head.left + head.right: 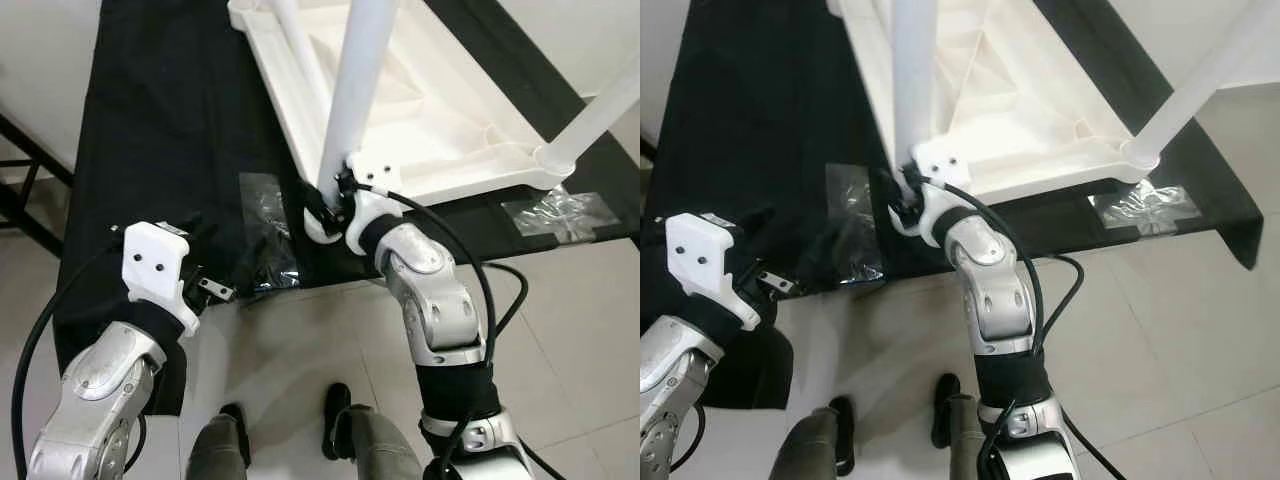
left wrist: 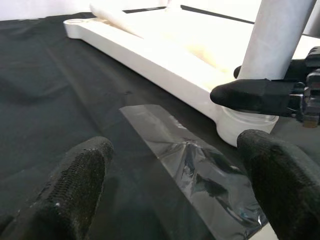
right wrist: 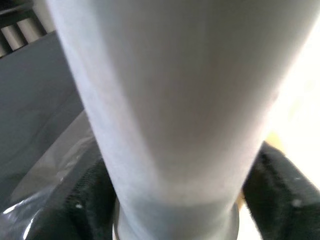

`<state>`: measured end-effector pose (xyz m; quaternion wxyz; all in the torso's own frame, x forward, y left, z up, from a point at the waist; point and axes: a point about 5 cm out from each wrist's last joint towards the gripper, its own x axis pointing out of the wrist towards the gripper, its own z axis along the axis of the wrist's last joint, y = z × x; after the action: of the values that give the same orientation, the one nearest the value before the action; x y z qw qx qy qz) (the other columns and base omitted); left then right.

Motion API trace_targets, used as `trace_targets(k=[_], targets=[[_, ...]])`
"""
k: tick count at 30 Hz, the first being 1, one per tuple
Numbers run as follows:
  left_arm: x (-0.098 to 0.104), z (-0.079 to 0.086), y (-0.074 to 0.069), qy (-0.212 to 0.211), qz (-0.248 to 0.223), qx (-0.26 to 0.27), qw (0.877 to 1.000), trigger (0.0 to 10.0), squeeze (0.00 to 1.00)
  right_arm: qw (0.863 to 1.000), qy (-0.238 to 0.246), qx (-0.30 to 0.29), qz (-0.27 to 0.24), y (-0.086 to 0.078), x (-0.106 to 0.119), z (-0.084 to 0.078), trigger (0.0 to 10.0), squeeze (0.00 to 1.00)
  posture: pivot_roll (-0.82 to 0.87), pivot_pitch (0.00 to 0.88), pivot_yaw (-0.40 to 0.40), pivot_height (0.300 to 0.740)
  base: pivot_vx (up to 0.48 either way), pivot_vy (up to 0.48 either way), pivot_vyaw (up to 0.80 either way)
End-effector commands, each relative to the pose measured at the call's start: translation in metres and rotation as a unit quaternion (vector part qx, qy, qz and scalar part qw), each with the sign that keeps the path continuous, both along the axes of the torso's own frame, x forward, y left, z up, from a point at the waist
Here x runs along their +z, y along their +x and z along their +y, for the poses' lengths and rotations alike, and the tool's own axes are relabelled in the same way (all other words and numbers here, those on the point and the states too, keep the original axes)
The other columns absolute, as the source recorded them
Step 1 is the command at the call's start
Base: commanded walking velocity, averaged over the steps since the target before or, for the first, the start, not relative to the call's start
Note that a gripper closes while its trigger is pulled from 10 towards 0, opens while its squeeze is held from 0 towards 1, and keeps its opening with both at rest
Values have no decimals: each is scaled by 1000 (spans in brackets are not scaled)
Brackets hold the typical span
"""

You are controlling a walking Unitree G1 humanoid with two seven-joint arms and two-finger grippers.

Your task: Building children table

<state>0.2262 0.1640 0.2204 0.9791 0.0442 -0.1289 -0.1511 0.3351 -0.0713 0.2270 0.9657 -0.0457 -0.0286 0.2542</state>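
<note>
While clamped on white table leg (image 1: 355, 100) at tabletop (image 1: 450, 140) corner, right gripper (image 1: 335, 205); left gripper (image 2: 170, 190) apart at 8 o'clock, over plastic bag (image 2: 190, 170) near cloth (image 1: 170, 120) edge.

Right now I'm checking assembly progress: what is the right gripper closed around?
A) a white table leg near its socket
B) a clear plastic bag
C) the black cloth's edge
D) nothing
A: the right gripper has its black fingers on either side of the white table leg, just above the corner socket.
</note>
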Motion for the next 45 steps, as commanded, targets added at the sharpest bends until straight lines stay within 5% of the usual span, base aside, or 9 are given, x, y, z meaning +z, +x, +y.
trace_targets(k=[1,4,5,16,18,20,34,43,45], targets=[[-3,-1,-1,4,8,-1,1000,10000,0,997,10,73,-25,2,11,4,10000,1000,149,350,-93,740,0,0,0],[-3,-2,-1,3,7,-1,1000,10000,0,982,1,176,-66,-1,26,11,10000,922,152,348,-96,740,0,0,0],[-3,-3,-1,2,6,-2,1000,10000,0,971,-8,225,-82,-2,33,12,10000,0,157,346,-104,740,0,0,0],[-3,0,-4,3,5,14,1000,10000,0,921,-109,357,-111,20,53,-4,10000,0,175,365,-121,740,0,0,0],[-3,1,-4,4,5,19,1000,10000,0,919,-110,364,-107,26,56,-6,7804,0,178,367,-121,740,0,0,0],[-2,1,-5,4,5,20,1000,10000,0,908,-109,390,-106,27,57,-8,0,0,180,371,-122,740,0,0,0],[-2,3,-6,4,5,27,1000,10000,0,888,-100,440,-90,35,52,-13,0,0,171,381,-128,740,0,0,0],[-4,4,-7,1,10,26,1000,10000,0,958,-47,275,-61,45,29,-26,0,0,136,384,-136,740,0,0,0],[-7,4,-7,-3,16,22,1000,10000,0,993,-8,117,14,30,-20,-18,0,0,98,394,-120,740,0,0,0]])
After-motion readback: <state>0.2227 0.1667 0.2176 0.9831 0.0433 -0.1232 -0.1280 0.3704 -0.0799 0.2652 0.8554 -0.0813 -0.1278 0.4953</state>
